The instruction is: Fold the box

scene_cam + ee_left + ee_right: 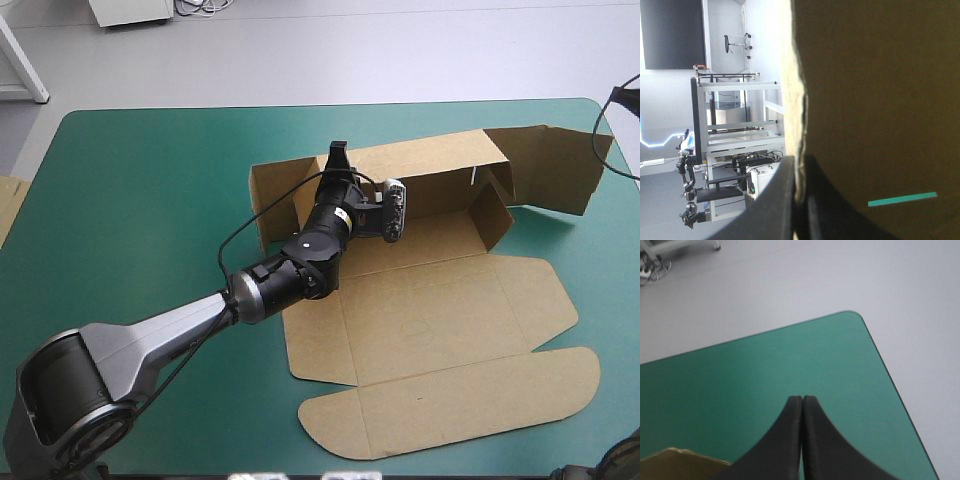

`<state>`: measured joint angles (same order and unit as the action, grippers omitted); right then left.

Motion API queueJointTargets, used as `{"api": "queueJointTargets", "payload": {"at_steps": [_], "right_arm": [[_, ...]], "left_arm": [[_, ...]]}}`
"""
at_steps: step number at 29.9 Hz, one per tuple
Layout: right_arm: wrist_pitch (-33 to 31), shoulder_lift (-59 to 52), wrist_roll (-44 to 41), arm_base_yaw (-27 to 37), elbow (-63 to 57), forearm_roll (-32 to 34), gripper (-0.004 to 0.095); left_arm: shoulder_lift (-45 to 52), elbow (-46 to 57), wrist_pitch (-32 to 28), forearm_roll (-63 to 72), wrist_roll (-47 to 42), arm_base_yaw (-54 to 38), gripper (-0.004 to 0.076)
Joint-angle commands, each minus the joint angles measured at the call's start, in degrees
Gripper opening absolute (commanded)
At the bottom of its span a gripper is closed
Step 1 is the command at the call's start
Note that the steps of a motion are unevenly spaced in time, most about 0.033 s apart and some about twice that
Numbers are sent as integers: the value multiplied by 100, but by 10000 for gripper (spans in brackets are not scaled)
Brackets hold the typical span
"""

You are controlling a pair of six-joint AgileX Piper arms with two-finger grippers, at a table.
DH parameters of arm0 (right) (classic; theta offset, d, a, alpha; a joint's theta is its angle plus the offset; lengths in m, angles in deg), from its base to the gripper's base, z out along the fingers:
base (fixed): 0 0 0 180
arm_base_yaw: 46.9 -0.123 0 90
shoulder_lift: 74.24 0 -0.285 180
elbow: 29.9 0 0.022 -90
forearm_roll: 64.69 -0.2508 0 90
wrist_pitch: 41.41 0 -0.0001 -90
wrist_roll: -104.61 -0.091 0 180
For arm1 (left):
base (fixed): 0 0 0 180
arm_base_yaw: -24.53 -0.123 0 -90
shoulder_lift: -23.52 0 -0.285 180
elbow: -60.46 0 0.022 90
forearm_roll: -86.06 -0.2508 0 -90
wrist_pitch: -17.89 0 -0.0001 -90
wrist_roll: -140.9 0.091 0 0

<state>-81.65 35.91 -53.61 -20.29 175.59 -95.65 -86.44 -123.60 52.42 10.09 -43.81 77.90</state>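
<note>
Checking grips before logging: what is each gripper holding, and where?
Left gripper pinches the box by its raised far wall's top edge; right gripper, shut, holds nothing.

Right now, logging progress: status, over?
Left gripper shut on the box, far wall. Right gripper shut, empty. Far walls raised, lid flat. Spare board at left edge.

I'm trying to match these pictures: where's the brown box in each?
High view: box right of centre, left gripper at its far wall.
Left wrist view: box edge pinched between the fingers.
Right wrist view: a corner beside the shut right gripper.
Shared landmark: teal-green cover.
</note>
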Motion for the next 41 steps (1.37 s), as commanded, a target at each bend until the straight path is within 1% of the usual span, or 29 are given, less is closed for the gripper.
{"api": "queueJointTargets", "payload": {"at_steps": [1, 7, 9, 12, 17, 21, 23, 25, 28, 31, 33, 36, 38, 41], "right_arm": [[-39, 272, 191, 103, 480, -246, -20], [-684, 908, 699, 159, 946, -1188, -21], [-848, 1050, 774, 169, 1014, -1463, -21], [-1232, 1167, 1103, 169, 1075, -1829, -20], [-1857, 1192, 1312, 172, 1075, -2041, -21], [-2334, 1192, 1536, 172, 1075, -2374, -21], [-2492, 1192, 1612, 172, 1075, -2414, -21], [-2398, 1192, 1703, 172, 1075, -2321, -21], [-2271, 1223, 1791, 195, 1075, -2424, -21], [-2497, 1317, 1947, 197, 1075, -2749, -21], [-2785, 1359, 1947, 197, 1075, -2895, -21], [-2951, 1359, 2011, 187, 1075, -2869, -21], [-3129, 1359, 1889, 187, 1075, -2869, -21], [-3139, 1348, 1514, 159, 1064, -2446, -21]], "left_arm": [[241, -137, -220, -165, -93, 40, -10], [241, -137, -220, -342, -93, 40, -10], [241, -137, -220, -330, -93, 40, -10], [237, -137, -236, -330, -108, 40, -10], [237, -137, -236, -330, -108, 40, -10], [237, -137, -284, -330, -108, 40, -10], [237, -137, -284, -330, -120, 40, -10], [237, -137, -284, -330, -121, 40, -10], [237, -137, -284, -343, -121, 40, -10], [237, -137, -321, -343, -121, 40, -10], [237, -137, -443, -343, -121, 40, -10], [237, -137, -568, -343, -121, 40, -10], [237, -137, -602, -331, -121, 40, -10], [228, -137, -589, -330, -163, 40, -10]]}}
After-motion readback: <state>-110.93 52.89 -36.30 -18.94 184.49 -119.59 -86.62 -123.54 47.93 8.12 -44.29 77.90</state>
